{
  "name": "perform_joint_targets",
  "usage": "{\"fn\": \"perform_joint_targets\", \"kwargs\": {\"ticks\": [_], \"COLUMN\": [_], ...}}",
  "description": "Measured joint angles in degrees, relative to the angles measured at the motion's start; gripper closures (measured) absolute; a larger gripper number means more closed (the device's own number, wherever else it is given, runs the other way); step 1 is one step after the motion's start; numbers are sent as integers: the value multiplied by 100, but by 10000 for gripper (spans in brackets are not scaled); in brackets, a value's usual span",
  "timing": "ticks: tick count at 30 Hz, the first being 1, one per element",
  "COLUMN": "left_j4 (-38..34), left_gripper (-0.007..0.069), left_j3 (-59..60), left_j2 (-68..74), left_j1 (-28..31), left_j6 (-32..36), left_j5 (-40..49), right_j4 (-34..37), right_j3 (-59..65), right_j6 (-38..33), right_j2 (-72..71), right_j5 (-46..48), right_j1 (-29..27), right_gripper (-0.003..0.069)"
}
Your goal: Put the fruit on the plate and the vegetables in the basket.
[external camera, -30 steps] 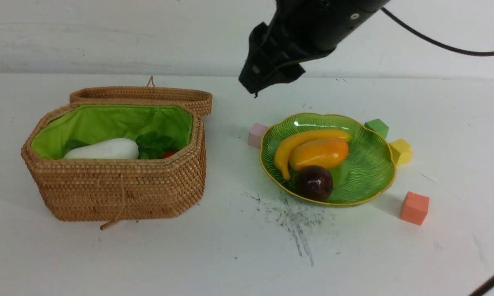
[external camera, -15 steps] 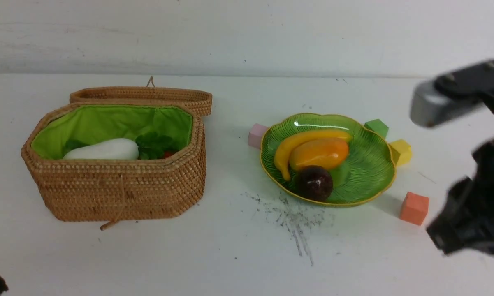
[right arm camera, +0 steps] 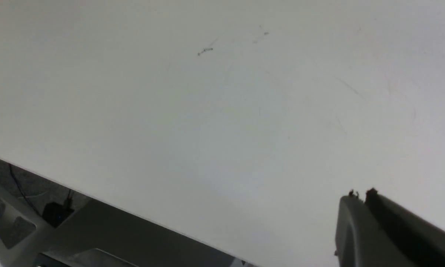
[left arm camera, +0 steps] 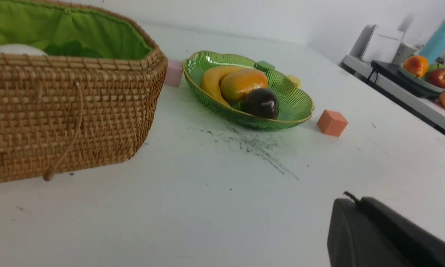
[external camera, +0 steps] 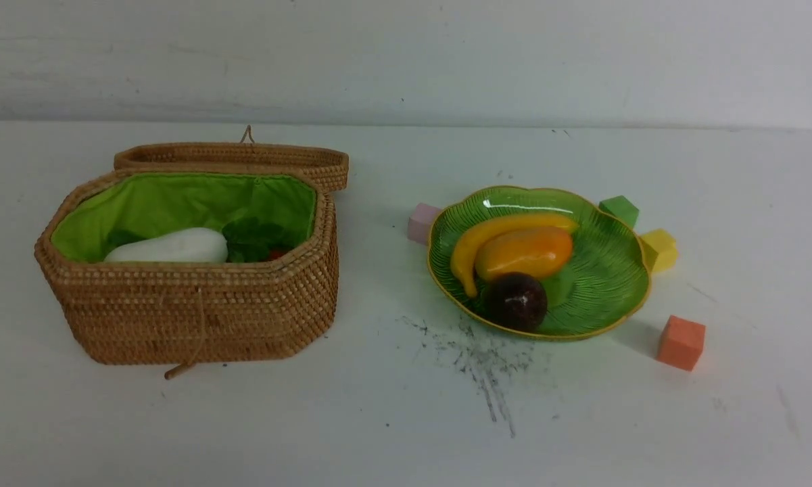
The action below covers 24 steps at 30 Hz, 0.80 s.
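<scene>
On the green plate (external camera: 608,270) (left arm camera: 296,102) lie the fruit: a yellow banana (external camera: 476,240) (left arm camera: 208,78), an orange mango (external camera: 524,252) (left arm camera: 242,83) and a dark purple mangosteen (external camera: 517,301) (left arm camera: 261,104). The open wicker basket (external camera: 196,311) (left arm camera: 59,111) holds the vegetables: a white radish (external camera: 169,247) (left arm camera: 15,49), green leaves (external camera: 253,237) and a bit of something red (external camera: 276,254). Neither arm shows in the front view. My left gripper (left arm camera: 355,202) is shut and empty, low over the table, short of the basket and plate. My right gripper (right arm camera: 360,195) is shut and empty over bare table by an edge.
Foam cubes surround the plate: pink (external camera: 422,222), green (external camera: 618,210), yellow (external camera: 659,249) and orange (external camera: 681,342) (left arm camera: 331,123). The basket lid (external camera: 233,159) hangs open behind it. Dark scuff marks (external camera: 480,355) lie in front of the plate. A side shelf with real-looking fruit (left arm camera: 426,72) stands beyond the table.
The right arm swung from above the plate down to the right and left the front view, its gripper closing. The fruit and the basket's contents stayed put.
</scene>
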Motion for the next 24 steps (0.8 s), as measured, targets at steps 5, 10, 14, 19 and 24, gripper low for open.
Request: {"fn": "perform_joint_targets", "kwargs": {"ticks": [5,10,14,19,24], "left_j4": [0,0,0,0,0], "left_gripper": [637,635,632,627,622], "left_j3": [126,184,184,184,188], "left_j2": [0,0,0,0,0], "left_j1": [0,0,0,0,0], "left_j6": [0,0,0,0,0], "left_j5": [124,167,169,173,173], "right_j4": [0,-7,-22,-8,385], "right_j3": [0,52,220,1271,3290], "right_j6": [0,0,-57,-700,-1045], "right_j2": [-293,-486,-994,-2272,-3814], "right_j5": [7,18,-4,-1344,-3279], "right_j1": [0,0,-427,-1704,-2995], "right_gripper": [617,612,607,606,606]}}
